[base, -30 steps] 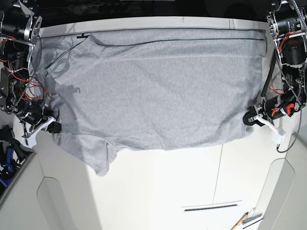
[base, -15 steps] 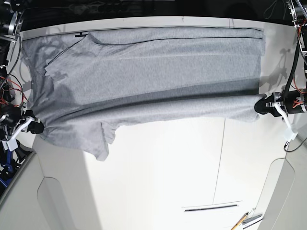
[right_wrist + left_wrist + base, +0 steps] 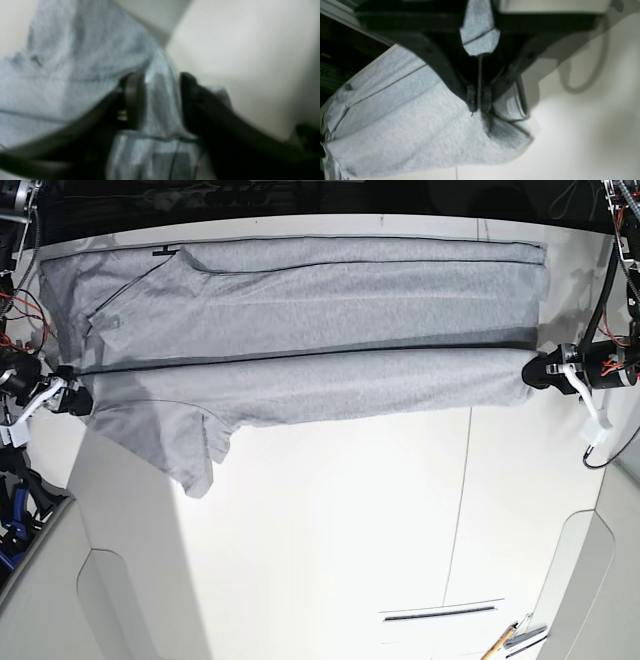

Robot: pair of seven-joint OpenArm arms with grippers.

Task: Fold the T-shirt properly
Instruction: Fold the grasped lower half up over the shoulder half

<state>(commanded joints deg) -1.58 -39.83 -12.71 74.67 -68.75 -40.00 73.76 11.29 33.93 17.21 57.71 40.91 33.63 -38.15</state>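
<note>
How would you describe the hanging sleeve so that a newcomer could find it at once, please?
On the white table, the grey T-shirt stretches across the far edge, its near edge pinched by the right gripper and left gripper. The sleeve is the one flap drooping toward the camera near the right gripper, below that otherwise straight edge.

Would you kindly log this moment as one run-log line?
phase: lengthwise fold | left gripper: shut on light heather-grey cotton T-shirt | right gripper: shut on T-shirt | near edge lifted off white table
</note>
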